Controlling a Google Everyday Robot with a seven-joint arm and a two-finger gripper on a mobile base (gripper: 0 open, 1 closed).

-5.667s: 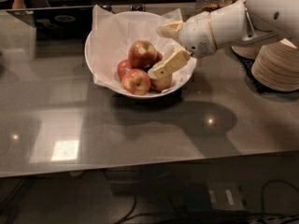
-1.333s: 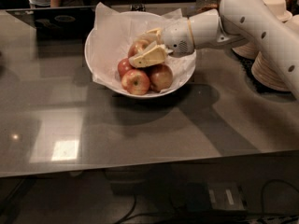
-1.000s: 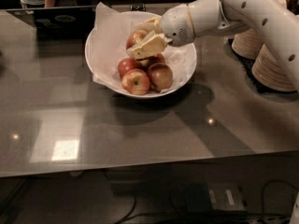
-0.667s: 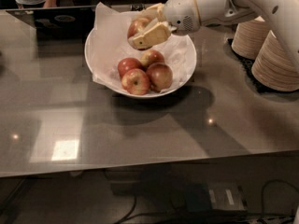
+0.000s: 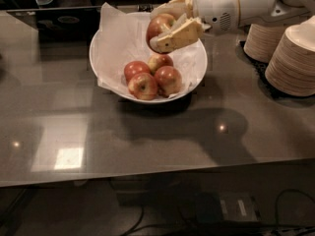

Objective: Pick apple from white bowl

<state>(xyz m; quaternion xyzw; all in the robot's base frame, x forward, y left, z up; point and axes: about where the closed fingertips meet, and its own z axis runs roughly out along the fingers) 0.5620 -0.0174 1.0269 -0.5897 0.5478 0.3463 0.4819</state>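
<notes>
My claw (image 5: 166, 25) grips the apple (image 5: 156, 28) above the white bowl (image 5: 196, 80); glossy grey counter (image 5: 147, 146) runs open frontward, plate stacks (image 5: 294, 58) at right.

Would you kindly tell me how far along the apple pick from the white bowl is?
Done: the gripper, jaws shut on the round red apple, holds it clear above the wide white paper-lined bowl. In hand: that lift. Left: likely only carrying it away; four red apples lie in the bowl.

Glossy, smooth grey tabletop (image 5: 147, 146); crinkled matt tissue paper (image 5: 115, 38) lines the smooth white bowl (image 5: 147, 100). Above it, the matt cream tool (image 5: 165, 29) clasps a shiny-skinned apple (image 5: 157, 24).
</notes>
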